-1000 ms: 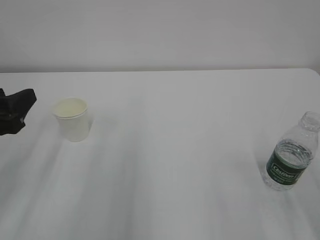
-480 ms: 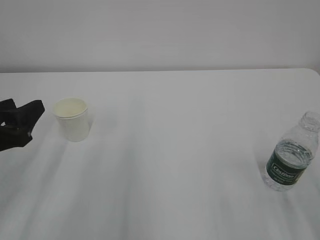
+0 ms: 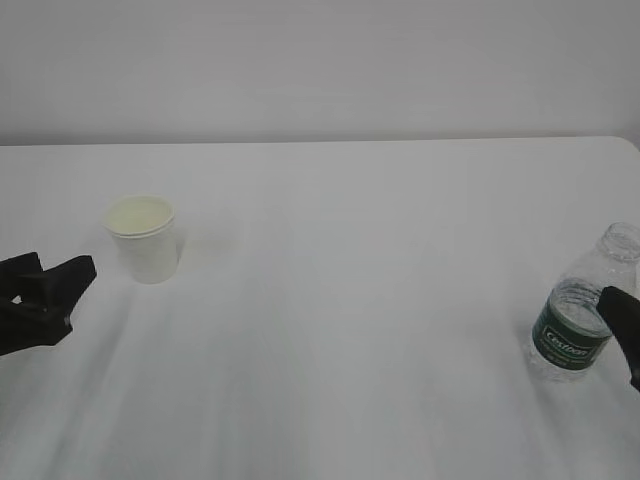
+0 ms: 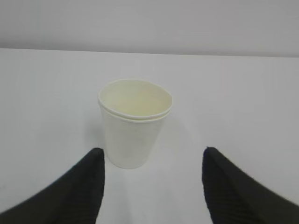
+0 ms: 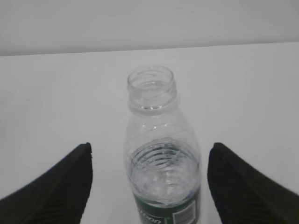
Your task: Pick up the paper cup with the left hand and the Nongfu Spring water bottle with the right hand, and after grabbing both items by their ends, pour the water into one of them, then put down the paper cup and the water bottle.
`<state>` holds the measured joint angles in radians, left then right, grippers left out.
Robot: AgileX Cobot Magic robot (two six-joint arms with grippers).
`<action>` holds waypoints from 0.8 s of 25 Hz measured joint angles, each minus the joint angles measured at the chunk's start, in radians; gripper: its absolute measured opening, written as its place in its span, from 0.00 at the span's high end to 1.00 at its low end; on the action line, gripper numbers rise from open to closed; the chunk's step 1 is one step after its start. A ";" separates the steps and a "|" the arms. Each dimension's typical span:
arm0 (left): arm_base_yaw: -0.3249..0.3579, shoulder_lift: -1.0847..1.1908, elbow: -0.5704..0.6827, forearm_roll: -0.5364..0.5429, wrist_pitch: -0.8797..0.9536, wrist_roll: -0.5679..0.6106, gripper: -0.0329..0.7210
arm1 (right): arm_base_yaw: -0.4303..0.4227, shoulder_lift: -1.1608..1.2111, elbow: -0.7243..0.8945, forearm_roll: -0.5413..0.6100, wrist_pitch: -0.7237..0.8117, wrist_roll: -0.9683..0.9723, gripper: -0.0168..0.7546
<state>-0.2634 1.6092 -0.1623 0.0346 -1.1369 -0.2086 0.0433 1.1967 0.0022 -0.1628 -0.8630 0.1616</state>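
The cup [image 3: 145, 238] stands upright at about ten o'clock on the white counter [image 3: 350, 300], and the bottle [image 3: 583, 315] stands upright near the four o'clock edge. They are well apart, probably so each arm can reach its own item without crossing.

The left tool [image 4: 149, 186] is open, its ribbed black fingers [image 4: 88, 182] spread to either side of the cup with clear gaps and no contact. It seems to be coming down for a grip on the wall.

The right tool [image 5: 149, 182] is open too, straddling the bottle without touching it.

The cup is thin white paper with a rolled rim and a cream inside, tapering downward. The bottle is clear ribbed plastic, capless, with a dark green label [image 3: 570, 340]. The water [image 5: 163, 172] fills it to roughly shoulder height.
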 joint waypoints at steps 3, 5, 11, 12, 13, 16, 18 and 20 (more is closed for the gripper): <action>0.000 0.002 0.000 0.000 -0.002 0.000 0.34 | 0.000 0.106 0.000 -0.033 -0.090 0.021 0.22; 0.000 0.002 0.000 0.000 -0.002 0.000 0.34 | 0.000 0.174 0.000 -0.041 -0.130 0.027 0.22; 0.000 0.002 0.000 0.002 -0.002 0.000 0.34 | 0.000 0.315 0.000 -0.041 -0.261 0.029 0.22; 0.000 0.002 0.000 0.002 -0.002 0.000 0.34 | 0.000 0.338 0.000 -0.030 -0.267 0.024 0.22; 0.000 0.002 0.000 0.002 -0.002 0.000 0.34 | 0.000 0.355 0.000 -0.018 -0.269 0.019 0.22; 0.000 0.002 0.000 0.002 -0.002 0.000 0.34 | 0.000 0.375 0.000 0.027 -0.271 -0.014 0.22; 0.000 0.002 0.000 0.004 -0.002 0.000 0.34 | 0.000 0.377 0.000 0.043 -0.271 -0.032 0.22; 0.000 0.002 0.000 0.004 -0.002 0.000 0.34 | 0.000 0.379 0.000 0.055 -0.278 -0.040 0.22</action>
<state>-0.2634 1.6109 -0.1623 0.0383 -1.1386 -0.2085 0.0433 1.5755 0.0022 -0.1075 -1.1408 0.1214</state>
